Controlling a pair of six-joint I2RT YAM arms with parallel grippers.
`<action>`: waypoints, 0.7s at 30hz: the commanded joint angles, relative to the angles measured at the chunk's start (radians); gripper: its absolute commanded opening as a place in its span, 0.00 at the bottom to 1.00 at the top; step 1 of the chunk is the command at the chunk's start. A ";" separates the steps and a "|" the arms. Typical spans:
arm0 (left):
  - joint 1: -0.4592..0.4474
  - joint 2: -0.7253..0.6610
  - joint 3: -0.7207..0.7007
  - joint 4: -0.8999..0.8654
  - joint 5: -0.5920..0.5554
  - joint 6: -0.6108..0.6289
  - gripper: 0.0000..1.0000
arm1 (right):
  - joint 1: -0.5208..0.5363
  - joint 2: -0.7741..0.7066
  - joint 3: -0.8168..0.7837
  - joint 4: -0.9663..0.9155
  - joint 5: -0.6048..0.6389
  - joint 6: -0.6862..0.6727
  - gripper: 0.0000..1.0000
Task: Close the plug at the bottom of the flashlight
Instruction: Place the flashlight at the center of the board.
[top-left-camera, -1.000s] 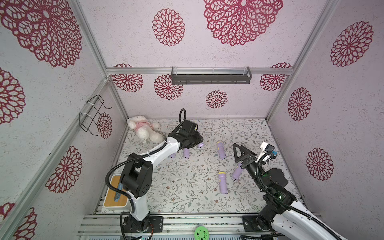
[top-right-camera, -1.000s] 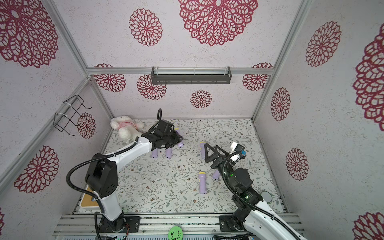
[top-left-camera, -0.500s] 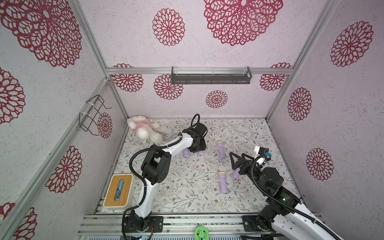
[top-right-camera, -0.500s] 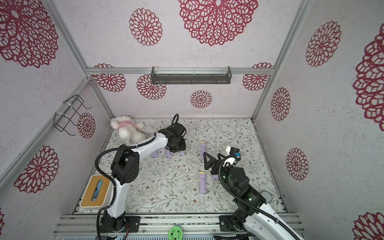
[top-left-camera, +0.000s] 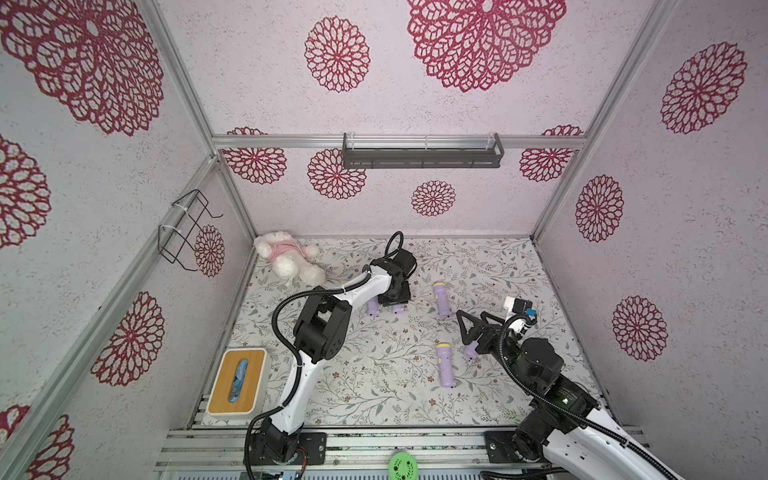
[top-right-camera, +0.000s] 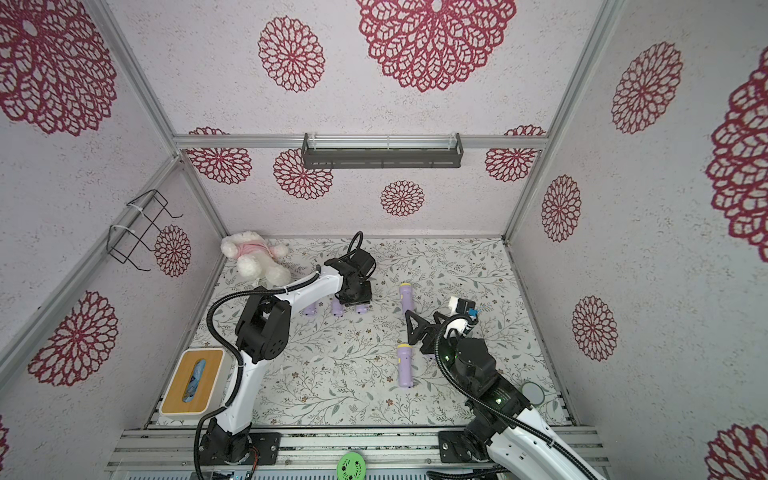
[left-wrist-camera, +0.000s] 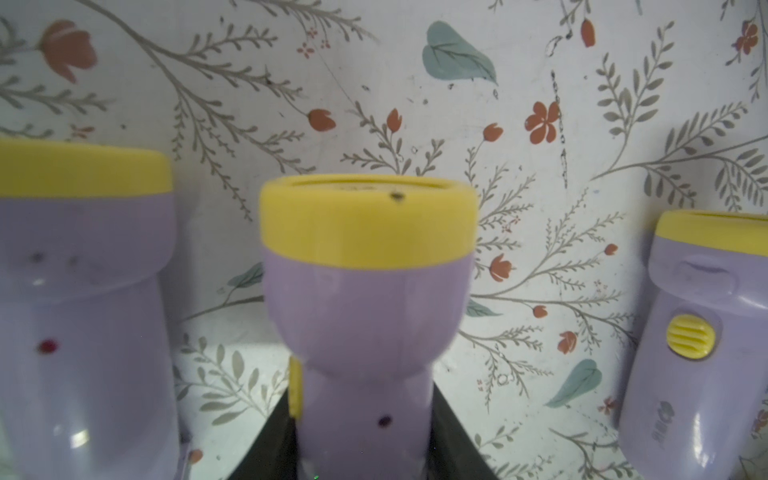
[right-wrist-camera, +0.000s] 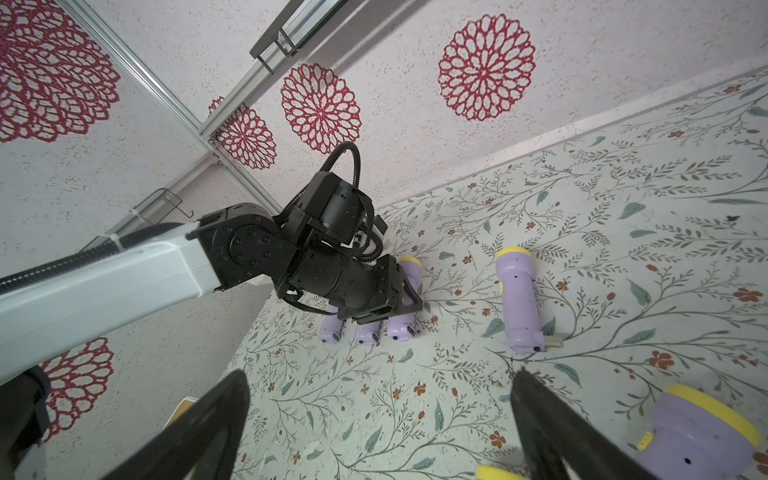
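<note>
Snugly, the middle flashlight (left-wrist-camera: 365, 316) sits between the left jaws.

The floral worktop (top-left-camera: 374, 395) carries several purple flashlights (top-left-camera: 445, 368) with yellow heads, lying flat. A white plush toy (top-left-camera: 286, 257) lies in its far left corner, and a wood-topped tissue box (top-left-camera: 237, 380) sits at its near left.

Robot-lab test booth: aluminium frame (top-left-camera: 291, 141), red-flower wallpapered walls (top-left-camera: 249, 83), floral tabletop (top-left-camera: 374, 399), robot mounting rail (top-left-camera: 415, 441).
</note>
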 joint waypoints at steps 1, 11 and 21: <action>0.007 0.030 0.034 -0.003 -0.027 0.018 0.00 | 0.002 0.000 -0.002 0.050 -0.017 -0.001 0.99; 0.007 0.059 0.039 -0.007 -0.020 0.018 0.00 | 0.002 -0.015 -0.021 0.055 -0.019 0.003 0.99; 0.008 0.079 0.048 -0.024 -0.032 0.018 0.07 | 0.002 -0.017 -0.029 0.061 -0.023 0.009 0.99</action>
